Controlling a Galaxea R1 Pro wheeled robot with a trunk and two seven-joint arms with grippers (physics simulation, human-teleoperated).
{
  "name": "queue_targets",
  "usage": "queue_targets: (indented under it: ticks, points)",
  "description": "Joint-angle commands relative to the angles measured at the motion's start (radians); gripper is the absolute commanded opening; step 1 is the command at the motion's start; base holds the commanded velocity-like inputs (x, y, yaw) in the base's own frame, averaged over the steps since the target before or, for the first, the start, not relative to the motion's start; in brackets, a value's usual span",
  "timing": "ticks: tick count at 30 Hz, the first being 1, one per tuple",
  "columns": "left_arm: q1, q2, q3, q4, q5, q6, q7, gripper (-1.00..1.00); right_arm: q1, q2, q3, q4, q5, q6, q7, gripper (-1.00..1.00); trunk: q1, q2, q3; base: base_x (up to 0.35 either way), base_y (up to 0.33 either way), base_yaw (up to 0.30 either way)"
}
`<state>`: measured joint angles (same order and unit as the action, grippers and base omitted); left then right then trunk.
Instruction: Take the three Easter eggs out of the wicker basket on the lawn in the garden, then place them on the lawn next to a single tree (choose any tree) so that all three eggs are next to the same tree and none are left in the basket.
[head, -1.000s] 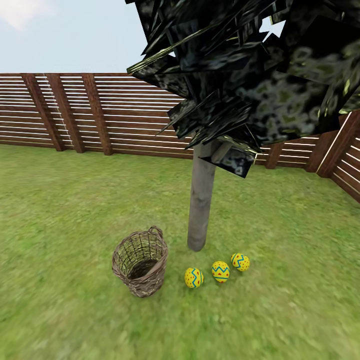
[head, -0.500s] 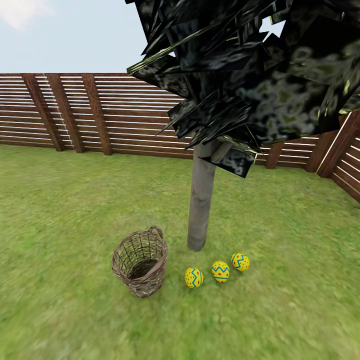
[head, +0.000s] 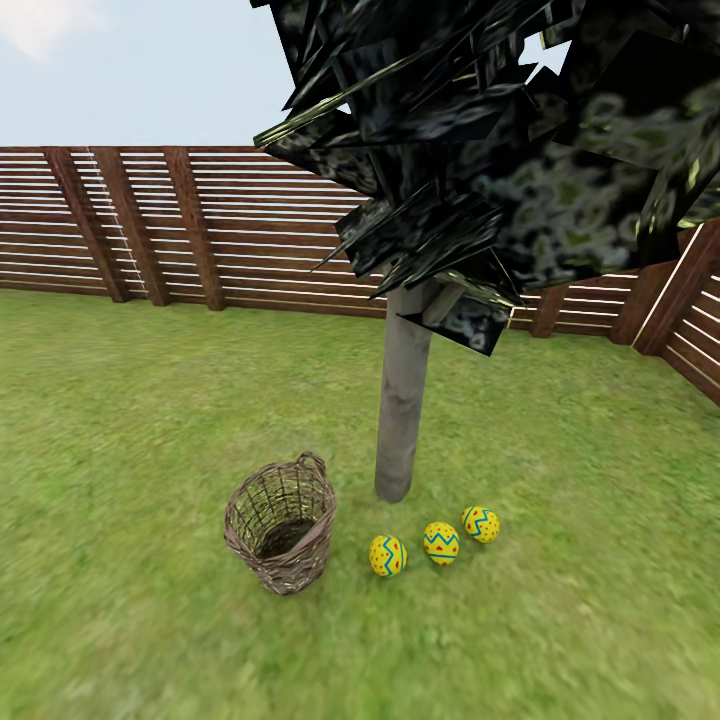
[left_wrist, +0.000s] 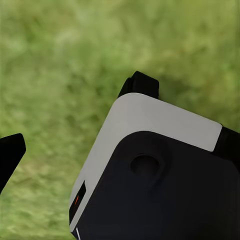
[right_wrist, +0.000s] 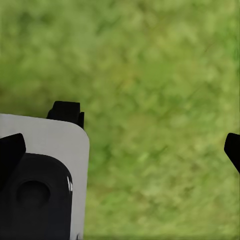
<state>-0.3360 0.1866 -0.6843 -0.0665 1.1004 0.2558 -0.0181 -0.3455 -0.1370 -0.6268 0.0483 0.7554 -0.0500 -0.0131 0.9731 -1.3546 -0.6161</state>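
Three Easter eggs lie on the lawn (head: 140, 400) in a short row just in front of the tree (head: 402, 400): one (head: 388, 555) nearest the basket, one (head: 441, 542) in the middle, one (head: 481, 524) farthest. The wicker basket (head: 300, 562) stands upright left of the trunk, and only weave shows inside it. My right gripper (right_wrist: 120, 155) hangs open over bare grass, its fingertips (right_wrist: 11, 150) wide apart. My left gripper (left_wrist: 120, 160) is over grass too, with one fingertip (left_wrist: 11, 152) at the picture's edge, nothing held.
A brown slatted fence (head: 250, 230) closes the garden behind the tree and along the right side (head: 695, 330). Dark foliage (head: 500, 130) hangs overhead. A white and black part of my own body (left_wrist: 155, 180) lies below the left wrist and shows again (right_wrist: 40, 185) below the right.
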Motion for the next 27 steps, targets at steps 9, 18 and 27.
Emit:
queue_targets:
  ticks: [9, 18, 27]
  points:
    - [-0.001, 0.001, -0.006, -0.001, 0.006, 0.003, -0.002, 1.00, -0.001, -0.001, -0.008, 0.004, 0.005, -0.005, -0.001, 1.00, 0.000, 0.000, -0.001, 0.000, 0.000, 0.000]
    - [-0.001, 0.001, -0.006, -0.001, 0.006, 0.003, -0.002, 1.00, -0.001, -0.001, -0.008, 0.004, 0.005, -0.005, -0.002, 1.00, 0.000, 0.000, -0.001, 0.000, 0.000, 0.000]
    - [-0.001, 0.001, -0.006, -0.001, 0.006, 0.003, -0.002, 1.00, -0.001, -0.001, -0.008, 0.004, 0.005, -0.005, -0.002, 1.00, 0.000, 0.000, -0.001, 0.000, 0.000, 0.000]
